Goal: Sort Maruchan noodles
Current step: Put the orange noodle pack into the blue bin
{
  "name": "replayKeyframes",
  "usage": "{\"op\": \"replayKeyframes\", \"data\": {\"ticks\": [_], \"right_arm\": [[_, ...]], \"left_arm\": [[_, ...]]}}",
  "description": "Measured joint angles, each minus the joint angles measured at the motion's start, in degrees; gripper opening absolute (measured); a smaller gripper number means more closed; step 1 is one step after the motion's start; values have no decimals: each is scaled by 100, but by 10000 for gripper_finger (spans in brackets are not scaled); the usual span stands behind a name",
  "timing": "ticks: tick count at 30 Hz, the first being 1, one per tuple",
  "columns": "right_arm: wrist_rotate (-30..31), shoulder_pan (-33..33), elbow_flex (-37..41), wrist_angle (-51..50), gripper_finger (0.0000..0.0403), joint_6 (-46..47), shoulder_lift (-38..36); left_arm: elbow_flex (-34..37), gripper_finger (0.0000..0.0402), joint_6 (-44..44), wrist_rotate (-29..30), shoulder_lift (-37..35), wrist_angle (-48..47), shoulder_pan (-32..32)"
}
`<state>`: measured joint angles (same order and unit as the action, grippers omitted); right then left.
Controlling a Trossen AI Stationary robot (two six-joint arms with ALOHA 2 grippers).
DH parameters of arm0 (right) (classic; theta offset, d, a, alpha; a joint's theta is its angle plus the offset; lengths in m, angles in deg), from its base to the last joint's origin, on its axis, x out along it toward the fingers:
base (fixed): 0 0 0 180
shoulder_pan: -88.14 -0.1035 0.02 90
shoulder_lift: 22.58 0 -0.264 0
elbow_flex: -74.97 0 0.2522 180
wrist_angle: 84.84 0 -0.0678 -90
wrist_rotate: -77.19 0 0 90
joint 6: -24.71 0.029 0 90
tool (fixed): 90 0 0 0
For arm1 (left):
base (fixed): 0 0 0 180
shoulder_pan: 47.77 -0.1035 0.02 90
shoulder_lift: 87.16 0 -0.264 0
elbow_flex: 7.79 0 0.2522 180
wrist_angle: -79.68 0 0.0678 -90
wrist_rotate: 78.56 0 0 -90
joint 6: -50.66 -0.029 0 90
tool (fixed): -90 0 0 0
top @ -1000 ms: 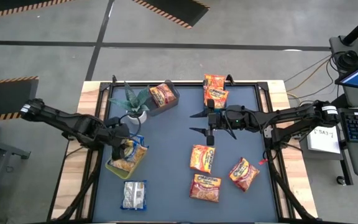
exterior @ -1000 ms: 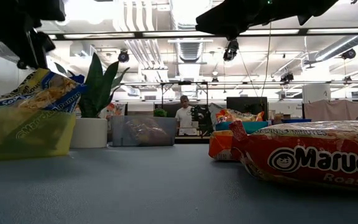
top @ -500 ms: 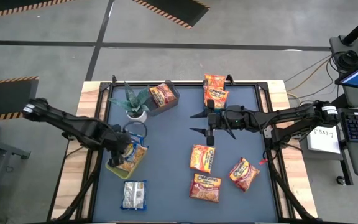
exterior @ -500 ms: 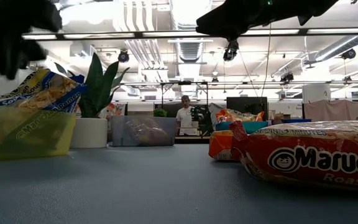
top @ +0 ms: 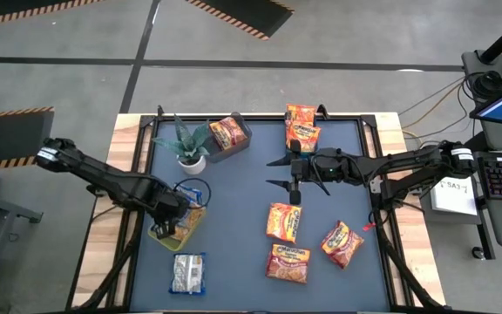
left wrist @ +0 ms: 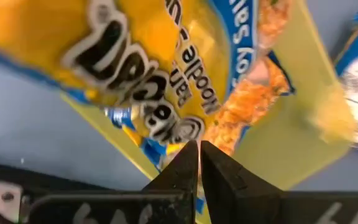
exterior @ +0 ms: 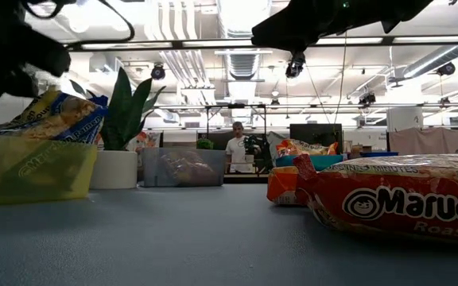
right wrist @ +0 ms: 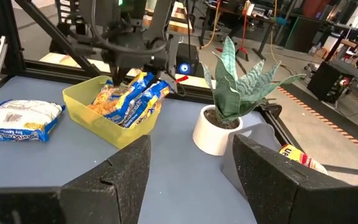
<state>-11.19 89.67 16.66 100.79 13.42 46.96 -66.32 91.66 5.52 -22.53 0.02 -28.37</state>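
Maruchan noodles (top: 283,221): loose packets around 5 o'clock, yellow ones in yellow bin (top: 159,235) at 8 | left gripper (left wrist: 197,163) pinched together over bin | right gripper (top: 281,173) spread wide, mid-table

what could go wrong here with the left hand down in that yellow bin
The left hand is shut, right above the yellow-and-blue packets, which stick out over the rim of the yellow bin. Pushing down could tip the light bin or flick a packet out. The top packet might also snag and lift out as the hand rises. The potted plant stands close by, so a wide swing of the arm could knock it.
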Motion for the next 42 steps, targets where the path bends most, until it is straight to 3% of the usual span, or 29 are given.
{"op": "replayKeyframes", "data": {"ticks": [4, 8, 12, 17, 20, 24, 28, 34, 42], "right_arm": [[1, -1, 0, -5, 217, 91, 0], [107, 1, 0, -106, 217, 544, 0], [145, 1, -2, -529, 217, 1264, 0], [94, -15, -266, -1935, 211, 2148, 0], [75, -15, -445, -2643, 201, 2582, 0], [-474, -24, -626, -3124, 184, 3094, 0], [-924, -112, -707, -3471, 165, 3640, 0], [-1262, -323, -533, -3642, 129, 4268, 18], [-1235, -426, -466, -3937, 70, 3543, 883]], "left_arm": [[-462, 1, -18, -12, -20, -195, 4], [-982, 1, -713, 874, -31, 188, 4], [-1226, 1, -2026, 1649, -32, 1377, 2], [-1211, 1, -4078, 2143, 130, 3084, -20], [-1207, 1, -5097, 2193, 334, 3647, -110], [-1204, 1, -5860, 2209, 631, 4052, -360], [-1202, 1, -6073, 2135, 886, 4192, -618], [-1198, 1, -6300, 1363, 1077, 4340, -939], [-1198, 1, -6465, 1248, 1086, 4337, -1190]]}}
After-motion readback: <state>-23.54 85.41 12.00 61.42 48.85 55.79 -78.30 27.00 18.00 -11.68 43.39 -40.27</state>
